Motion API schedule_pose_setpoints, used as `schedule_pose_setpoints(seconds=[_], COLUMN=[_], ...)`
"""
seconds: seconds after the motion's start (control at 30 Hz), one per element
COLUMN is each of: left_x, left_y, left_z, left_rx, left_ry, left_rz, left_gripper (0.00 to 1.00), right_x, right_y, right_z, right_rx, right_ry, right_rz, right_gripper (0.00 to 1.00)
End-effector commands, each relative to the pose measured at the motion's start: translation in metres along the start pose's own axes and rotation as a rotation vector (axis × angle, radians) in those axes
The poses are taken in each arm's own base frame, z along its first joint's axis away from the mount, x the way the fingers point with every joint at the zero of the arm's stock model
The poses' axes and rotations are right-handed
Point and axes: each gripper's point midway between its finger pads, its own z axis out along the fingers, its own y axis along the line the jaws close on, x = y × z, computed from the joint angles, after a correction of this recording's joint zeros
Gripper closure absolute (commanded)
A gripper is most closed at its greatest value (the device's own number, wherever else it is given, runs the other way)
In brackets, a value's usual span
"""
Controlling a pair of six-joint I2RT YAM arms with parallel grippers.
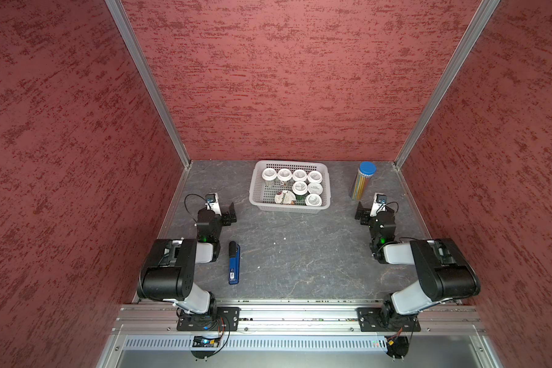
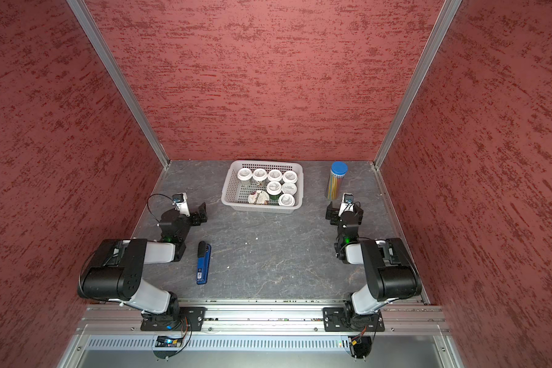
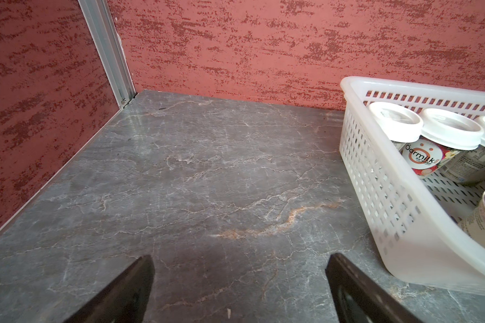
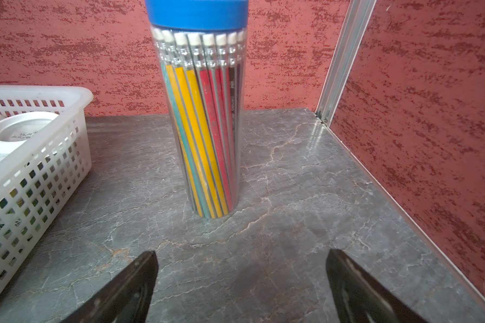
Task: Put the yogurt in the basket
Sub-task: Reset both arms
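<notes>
Toward twelve o'clock, the basket (image 1: 287, 206) holds eight cups of yogurt (image 1: 299, 187); none seems left outside, so done. Spread wide, empty: left gripper (image 1: 232, 214) at nine, right gripper (image 1: 358, 212) at three.

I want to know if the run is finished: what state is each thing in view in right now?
basket: flat on the table, loaded.
yogurt: all eight cups inside the basket, lids on.
pencil tube: upright, blue cap on, outside the basket.
stapler: lying closed on the table.
left gripper: open, empty.
right gripper: open, empty, facing the pencil tube.
</notes>
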Motion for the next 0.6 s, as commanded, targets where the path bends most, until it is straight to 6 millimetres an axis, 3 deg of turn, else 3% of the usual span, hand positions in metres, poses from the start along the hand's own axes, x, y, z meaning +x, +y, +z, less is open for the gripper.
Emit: schedule_pose_setpoints(seconds=[0.0, 0.17, 0.23, 0.57], left_x=[-0.008, -0.007, -0.007, -0.007], left_y=[-0.001, 0.003, -0.007, -0.009], left_z=[0.000, 0.002, 0.002, 0.002], left_rx=[0.014, 0.059, 0.077, 0.068], left_ry=[-0.025, -0.002, -0.004, -0.010], left_rz=[0.006, -0.034, 0.004, 0.019], left_gripper=[0.00, 0.00, 0.00, 0.00], right_x=[-0.003, -0.002, -0.003, -0.002], right_y=[0.001, 0.001, 0.001, 0.001], right_z=[0.001, 0.001, 0.001, 0.001], right_rx=[-0.010, -0.010, -0.011, -0.011], right_ry=[-0.007, -0.007, -0.008, -0.008], right_rz=[0.012, 0.011, 0.011, 0.012], right_gripper=[0.01, 0.02, 0.02, 0.02])
